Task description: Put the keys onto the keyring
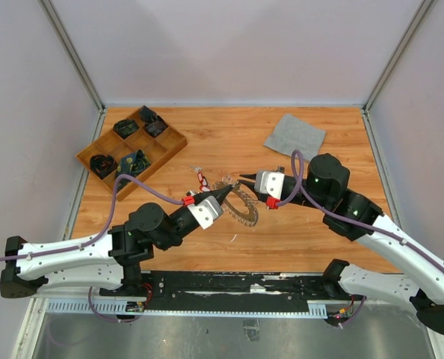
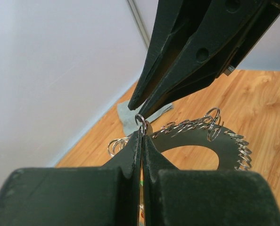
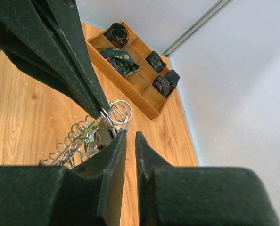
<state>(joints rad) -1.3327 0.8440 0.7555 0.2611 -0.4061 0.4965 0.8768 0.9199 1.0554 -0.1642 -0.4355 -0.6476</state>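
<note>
Progress looks early: the keyring [image 1: 243,209] is held up well above the middle of the bench [image 1: 304,232], its rim clamped in the shut left end effector [image 1: 225,192], while the right end effector [image 1: 244,178], at one o'clock of it, stands slightly parted and empty. A red-tagged key [image 1: 202,179] lies just off the rim at ten o'clock; whether any key is threaded yet, I cannot tell.
</note>
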